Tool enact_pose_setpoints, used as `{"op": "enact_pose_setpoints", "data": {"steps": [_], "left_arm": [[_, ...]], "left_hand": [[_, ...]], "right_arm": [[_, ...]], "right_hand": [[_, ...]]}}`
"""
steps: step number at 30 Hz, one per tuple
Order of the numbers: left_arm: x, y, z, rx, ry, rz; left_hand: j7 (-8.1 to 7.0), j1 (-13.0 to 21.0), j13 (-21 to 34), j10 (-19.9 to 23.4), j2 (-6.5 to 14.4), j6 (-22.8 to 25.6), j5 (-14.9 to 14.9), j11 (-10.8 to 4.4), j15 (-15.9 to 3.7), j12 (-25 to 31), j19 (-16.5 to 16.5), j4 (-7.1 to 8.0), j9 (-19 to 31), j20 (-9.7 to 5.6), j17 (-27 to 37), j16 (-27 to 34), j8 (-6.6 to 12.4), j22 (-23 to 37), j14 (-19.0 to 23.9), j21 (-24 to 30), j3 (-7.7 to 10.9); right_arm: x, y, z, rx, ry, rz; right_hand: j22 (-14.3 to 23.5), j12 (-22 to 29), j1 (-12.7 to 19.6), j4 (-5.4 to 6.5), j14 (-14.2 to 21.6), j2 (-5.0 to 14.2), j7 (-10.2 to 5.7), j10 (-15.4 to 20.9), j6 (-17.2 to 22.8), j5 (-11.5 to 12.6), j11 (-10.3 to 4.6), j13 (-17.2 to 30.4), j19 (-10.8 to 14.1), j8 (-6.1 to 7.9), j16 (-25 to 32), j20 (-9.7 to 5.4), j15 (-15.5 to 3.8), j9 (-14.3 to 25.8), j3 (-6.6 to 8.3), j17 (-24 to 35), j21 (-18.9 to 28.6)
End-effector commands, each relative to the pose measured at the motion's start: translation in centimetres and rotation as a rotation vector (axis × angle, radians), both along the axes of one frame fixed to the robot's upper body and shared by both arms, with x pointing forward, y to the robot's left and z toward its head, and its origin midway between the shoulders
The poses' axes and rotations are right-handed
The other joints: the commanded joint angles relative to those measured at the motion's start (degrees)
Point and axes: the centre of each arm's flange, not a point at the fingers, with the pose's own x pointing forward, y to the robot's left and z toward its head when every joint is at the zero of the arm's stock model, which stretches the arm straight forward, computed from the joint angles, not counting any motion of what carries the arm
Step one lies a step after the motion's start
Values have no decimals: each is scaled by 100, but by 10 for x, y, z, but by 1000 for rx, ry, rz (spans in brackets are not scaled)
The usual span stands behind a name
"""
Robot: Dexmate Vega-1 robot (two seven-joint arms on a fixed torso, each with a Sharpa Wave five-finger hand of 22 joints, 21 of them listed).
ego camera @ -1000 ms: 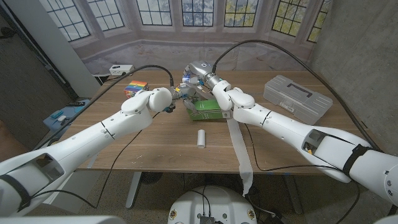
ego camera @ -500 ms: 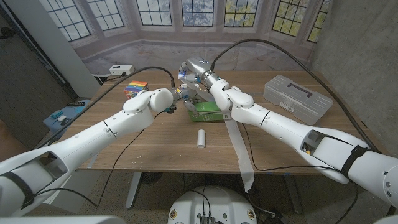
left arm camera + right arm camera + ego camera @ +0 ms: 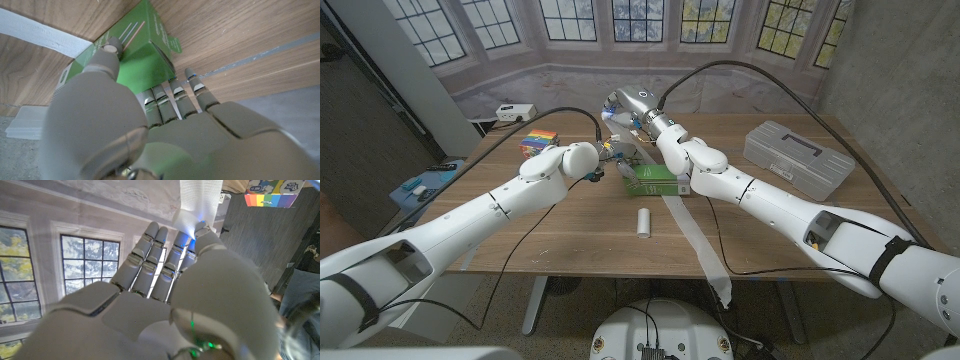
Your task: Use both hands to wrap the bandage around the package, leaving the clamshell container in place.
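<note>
Green package [image 3: 652, 179] partly hidden behind right arm; bandage [image 3: 705, 256] tail drops past table edge.

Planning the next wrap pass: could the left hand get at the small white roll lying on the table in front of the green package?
Probably not yet: the left hand holds the green package. The white roll lies uncovered nearby.

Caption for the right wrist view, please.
Right hand raised, pinching the white bandage at its fingertips, windows behind.
</note>
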Motion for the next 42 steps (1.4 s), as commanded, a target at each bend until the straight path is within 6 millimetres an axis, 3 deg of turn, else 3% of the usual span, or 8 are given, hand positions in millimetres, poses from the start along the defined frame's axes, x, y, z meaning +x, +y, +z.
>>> {"op": "enact_pose_setpoints", "data": {"steps": [1, 23, 42], "left_arm": [[3, 0, 0, -1, 9, -8], [-5, -8, 0, 31, 11, -33], [-2, -3, 8, 42, -2, -21]], "left_hand": [[69, -43, 17, 64, 444, 367, 38, 15, 17, -5, -6, 76, 11, 4, 13, 2, 767, 23, 14, 45, 58], [74, -59, 33, 63, 449, 356, 43, 4, 15, -21, -8, 77, 9, 1, 11, -9, 779, 23, 7, 47, 56], [90, -55, 47, 75, 451, 366, 48, 17, 13, -30, -10, 66, 6, -1, 10, -8, 796, 23, 21, 49, 57]], "right_arm": [[-10, -8, 3, 9, -24, -5], [-22, -63, 9, 68, -36, -101], [-60, -89, 10, 99, -62, -127]], "right_hand": [[29, -9, 89, 3, 55, 1, 27, 28, 45, -12, 2, 1, 44, -2, -2, -205, -795, 14, -16, 10, -20], [29, -13, 78, 19, 70, 24, 31, 49, 53, -11, 3, 9, 45, -15, -7, -199, -786, 19, -51, 23, -20], [29, -18, 85, 19, 93, 36, 40, 60, 73, -9, 7, 19, 45, -21, -10, -192, -787, 23, -79, 34, -21]]}}
